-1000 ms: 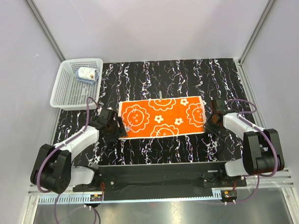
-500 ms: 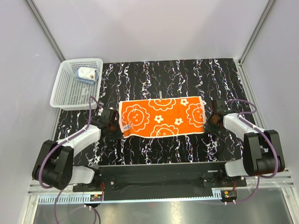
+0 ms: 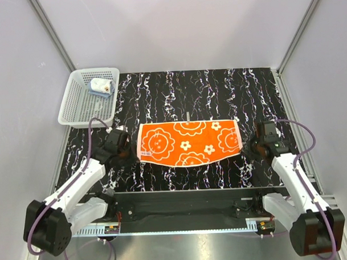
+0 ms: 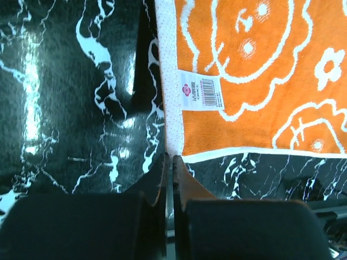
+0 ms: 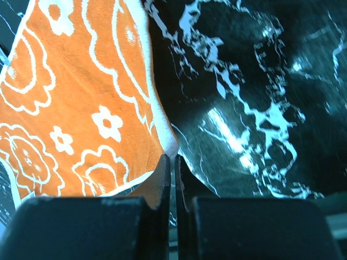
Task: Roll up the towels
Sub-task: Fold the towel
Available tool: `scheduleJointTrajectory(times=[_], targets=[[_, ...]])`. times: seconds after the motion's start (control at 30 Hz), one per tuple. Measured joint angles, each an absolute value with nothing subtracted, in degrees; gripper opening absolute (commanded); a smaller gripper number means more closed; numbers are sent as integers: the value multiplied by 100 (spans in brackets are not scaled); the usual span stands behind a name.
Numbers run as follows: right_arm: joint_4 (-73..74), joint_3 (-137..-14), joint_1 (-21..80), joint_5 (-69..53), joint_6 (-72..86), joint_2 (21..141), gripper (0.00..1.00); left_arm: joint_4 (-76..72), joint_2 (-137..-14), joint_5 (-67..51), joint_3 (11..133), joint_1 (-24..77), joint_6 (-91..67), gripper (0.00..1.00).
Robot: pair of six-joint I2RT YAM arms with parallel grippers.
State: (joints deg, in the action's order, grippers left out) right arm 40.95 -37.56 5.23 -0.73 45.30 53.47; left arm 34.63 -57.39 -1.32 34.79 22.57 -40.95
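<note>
The orange towel (image 3: 188, 142) with white flower print is spread across the middle of the black marbled table. Its near edge bows between my two grippers. My left gripper (image 3: 135, 156) is shut on the towel's near left corner. In the left wrist view the white hem of the orange towel (image 4: 255, 81) runs into the closed tips of the left gripper (image 4: 169, 160), next to a small label (image 4: 201, 92). My right gripper (image 3: 246, 148) is shut on the near right corner. In the right wrist view that corner of the orange towel (image 5: 81, 108) is pinched in the right gripper (image 5: 172, 158). The light blue towel (image 3: 101, 87) lies bundled in the basket.
A white perforated basket (image 3: 76, 108) stands at the far left corner of the table. Grey walls and metal frame posts close in the table on three sides. The arm bases sit on a black rail along the near edge.
My left gripper has shut on the towel's near left corner. Both arms have drawn back toward the near edge, and the towel has shifted slightly nearer, its near edge now bowed.
</note>
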Motion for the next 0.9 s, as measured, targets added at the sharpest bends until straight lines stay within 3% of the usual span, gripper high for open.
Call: scheduleJointTrajectory(times=[0.4, 0.9], targets=[[4838, -4064, 523, -75, 4716, 5148, 0, 4571, -5172, -23, 4060, 2268, -4198, 0], [4480, -6289, 523, 58, 4069, 8097, 0, 4626, -7658, 322, 6077, 1739, -3588, 0]])
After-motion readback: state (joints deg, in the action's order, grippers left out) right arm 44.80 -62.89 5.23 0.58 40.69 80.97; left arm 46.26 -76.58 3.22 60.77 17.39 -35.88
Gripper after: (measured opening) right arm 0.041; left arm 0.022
